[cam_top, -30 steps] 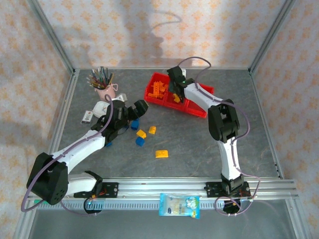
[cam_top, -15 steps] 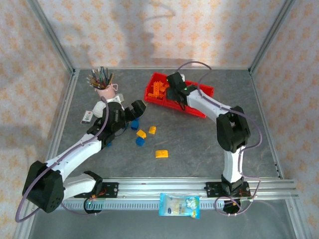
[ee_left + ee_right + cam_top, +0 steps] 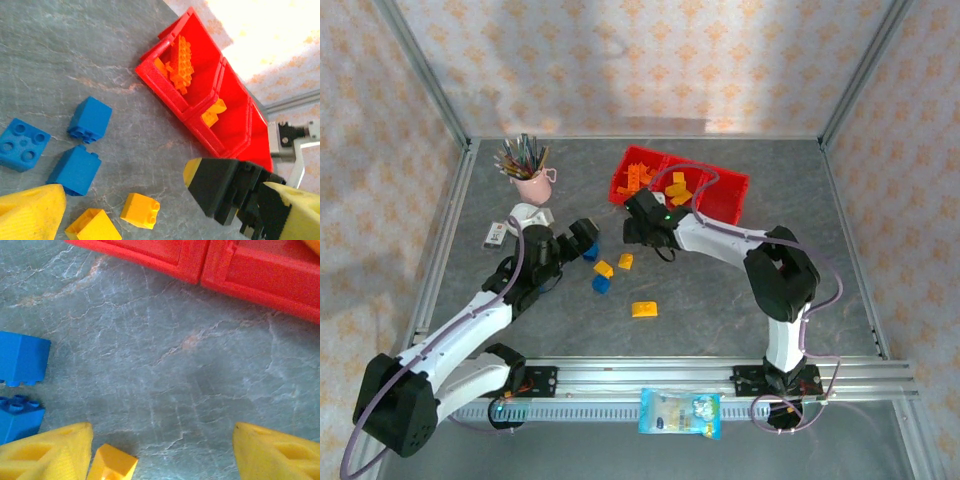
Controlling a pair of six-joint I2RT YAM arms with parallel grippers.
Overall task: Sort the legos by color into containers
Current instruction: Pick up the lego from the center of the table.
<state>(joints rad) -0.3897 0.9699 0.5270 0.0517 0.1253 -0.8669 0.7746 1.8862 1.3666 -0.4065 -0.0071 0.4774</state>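
Red containers (image 3: 725, 200) sit at the far side of the table. Orange legos (image 3: 177, 65) are piled in the end bin, with three more in the middle bin.

Right gripper (image 3: 636, 230) is just off their near wall, jaws spread, nothing held between them (its own view has mostly bare table in the gap). Left gripper (image 3: 582, 238) is just beside it, fingers fully apart, also empty.

Loose legos (image 3: 603, 268) lie on the table just nearer the arm bases than both grippers.

Key relation: yellow brick (image 3: 112, 465) sits right against one right-hand finger, inside the gap. I'd shift sideways before closing. It's cut off at the frame edge, so can't tell its orientation.

Blue bricks (image 3: 90, 119) are closer to the left jaws. They're stubby with no real long axis. Two look tipped, studs sideways.
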